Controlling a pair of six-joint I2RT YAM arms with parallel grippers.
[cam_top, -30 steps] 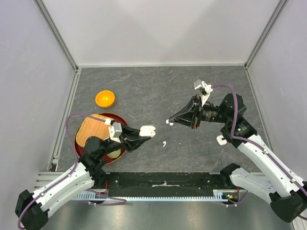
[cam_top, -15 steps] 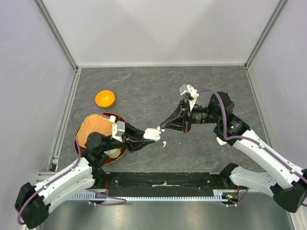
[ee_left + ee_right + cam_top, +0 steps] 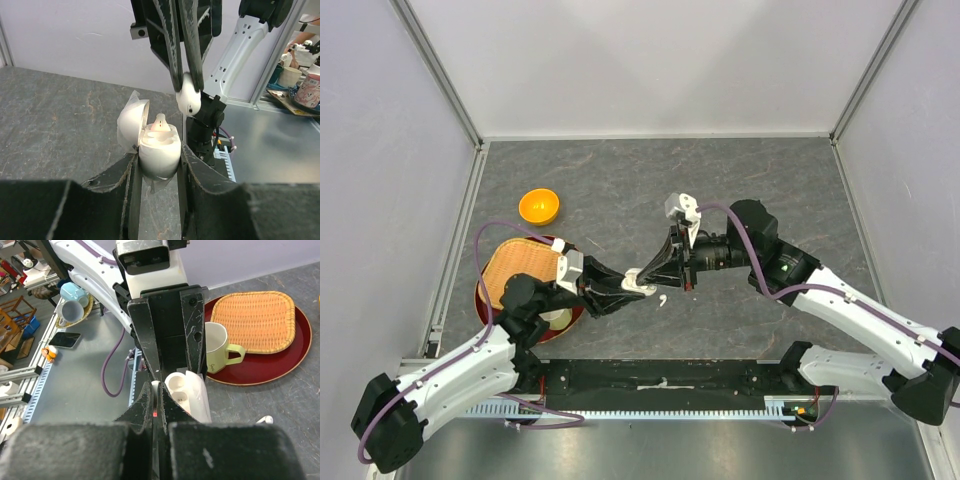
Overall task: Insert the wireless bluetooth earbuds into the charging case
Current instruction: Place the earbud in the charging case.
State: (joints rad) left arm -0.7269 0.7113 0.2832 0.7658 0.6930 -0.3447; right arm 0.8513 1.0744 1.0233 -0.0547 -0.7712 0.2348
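My left gripper (image 3: pixel 626 286) is shut on the open white charging case (image 3: pixel 636 281), held upright above the table. In the left wrist view the case (image 3: pixel 159 150) sits between my fingers with its lid (image 3: pixel 132 125) swung open to the left, and no earbud stands in it. My right gripper (image 3: pixel 645 272) is shut on a white earbud (image 3: pixel 189 98), just above and to the right of the case opening. In the right wrist view this earbud (image 3: pixel 156 385) peeks out between the closed fingers beside the case (image 3: pixel 189 392). A loose earbud (image 3: pixel 662 299) lies on the table.
A red tray (image 3: pixel 572 246) at the left holds a woven mat (image 3: pixel 515 268) and a pale green mug (image 3: pixel 218 354). An orange bowl (image 3: pixel 538 206) sits behind it. The loose earbud (image 3: pixel 265 419) lies near the tray. Walls enclose the grey table.
My right gripper has carried its earbud left and down until it is at the case. My left gripper has shifted the case slightly right towards it.
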